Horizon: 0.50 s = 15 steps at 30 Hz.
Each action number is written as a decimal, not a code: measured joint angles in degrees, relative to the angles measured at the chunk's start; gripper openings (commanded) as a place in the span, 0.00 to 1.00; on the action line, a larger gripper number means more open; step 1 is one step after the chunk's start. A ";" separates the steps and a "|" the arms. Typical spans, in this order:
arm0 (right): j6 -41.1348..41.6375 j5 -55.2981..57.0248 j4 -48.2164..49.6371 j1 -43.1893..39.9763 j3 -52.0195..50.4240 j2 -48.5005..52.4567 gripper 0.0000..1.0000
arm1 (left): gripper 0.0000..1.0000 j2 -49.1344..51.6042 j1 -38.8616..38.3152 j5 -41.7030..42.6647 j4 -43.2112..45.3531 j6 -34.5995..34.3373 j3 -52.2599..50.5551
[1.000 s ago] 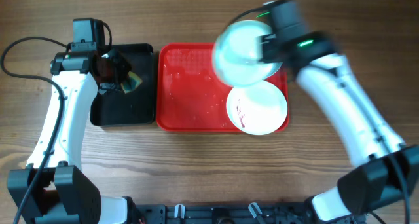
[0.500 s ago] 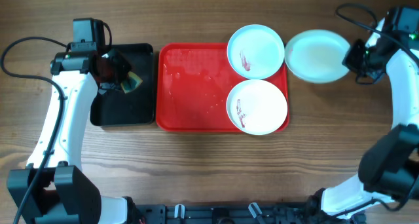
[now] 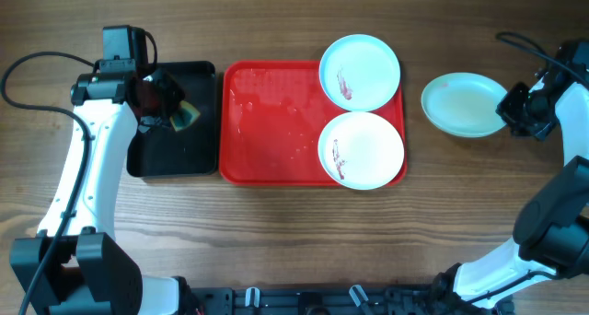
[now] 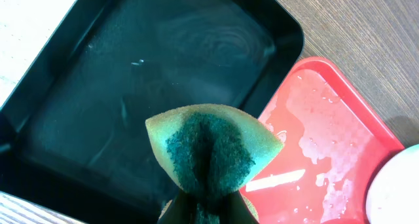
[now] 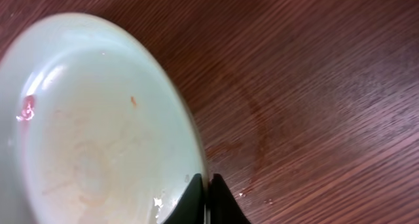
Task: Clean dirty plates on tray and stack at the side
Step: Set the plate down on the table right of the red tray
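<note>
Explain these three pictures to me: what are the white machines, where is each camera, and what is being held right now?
Two white robot arms sit at a wooden table, each ending in a two-finger gripper. The wide picture looks straight down; the other two come from cameras on the wrists. The left gripper pinches a green-and-yellow sponge over a black tray. The right gripper pinches the rim of a pale aqua plate beside the red tray, where a smeared aqua plate and a smeared white plate lie.
</note>
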 measured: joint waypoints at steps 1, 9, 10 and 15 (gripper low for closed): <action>0.26 0.11 0.20 0.00 0.00 0.00 0.43 | 0.04 0.00 0.00 0.00 0.00 0.00 0.00; -1.79 -4.33 -0.26 0.11 0.02 0.00 0.43 | 0.04 0.00 0.00 0.00 0.00 0.02 0.00; -2.47 -5.97 -0.94 0.22 0.02 0.00 0.42 | 0.04 0.00 0.00 0.00 0.00 0.02 0.00; -7.85 -16.26 -5.03 2.91 0.02 0.00 0.38 | 0.04 0.00 0.00 0.00 0.00 0.02 0.00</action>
